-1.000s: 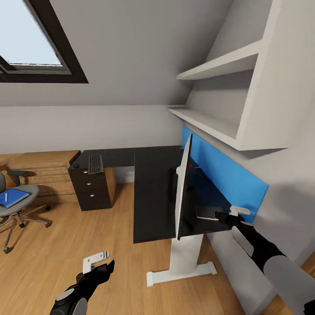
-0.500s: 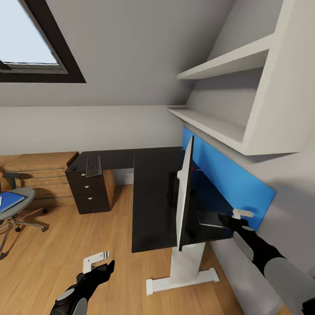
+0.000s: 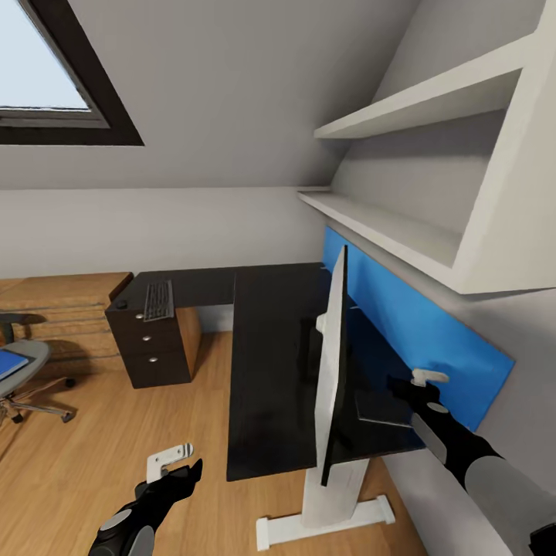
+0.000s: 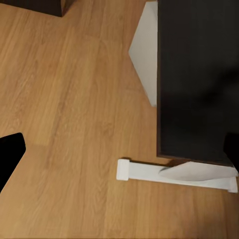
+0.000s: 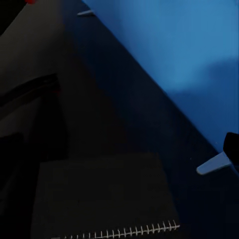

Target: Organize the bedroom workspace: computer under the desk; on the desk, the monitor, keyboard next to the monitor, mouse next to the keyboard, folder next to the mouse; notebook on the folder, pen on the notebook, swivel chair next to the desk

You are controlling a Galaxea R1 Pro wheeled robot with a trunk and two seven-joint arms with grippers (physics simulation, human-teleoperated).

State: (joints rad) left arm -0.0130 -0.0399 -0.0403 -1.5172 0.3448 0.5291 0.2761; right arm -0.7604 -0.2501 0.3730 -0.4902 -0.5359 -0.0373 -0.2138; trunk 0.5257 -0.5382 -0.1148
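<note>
I hold the left gripper [image 3: 171, 462] low over the wood floor [image 3: 69, 463], clear of the tabletop [image 3: 270, 363]. Its dark fingertips sit at opposite edges of the left wrist view with floor, the white desk foot [image 4: 174, 174] and part of the black tabletop between them, so it is spread wide and carries nothing.

I have the right gripper [image 3: 413, 384] extended in front of the monitor [image 3: 333, 363], between its screen and the blue wall panel [image 3: 417, 324]. The right wrist view shows a dark spiral-bound notebook [image 5: 99, 199] lying flat on the tabletop under this gripper. Whether its jaws are wide or narrow I cannot tell; one fingertip alone is visible, and nothing appears held.

I judge the step in hand to be fetching the notebook. Descend squarely over one edge, avoid striking the monitor, and lift without dragging.

Farther off, the keyboard [image 3: 157, 300] rests on the far tabletop wing above the drawer unit [image 3: 150, 351]. The swivel chair [image 3: 23, 371], well apart at the view's left edge, carries the blue folder [image 3: 9, 361].
</note>
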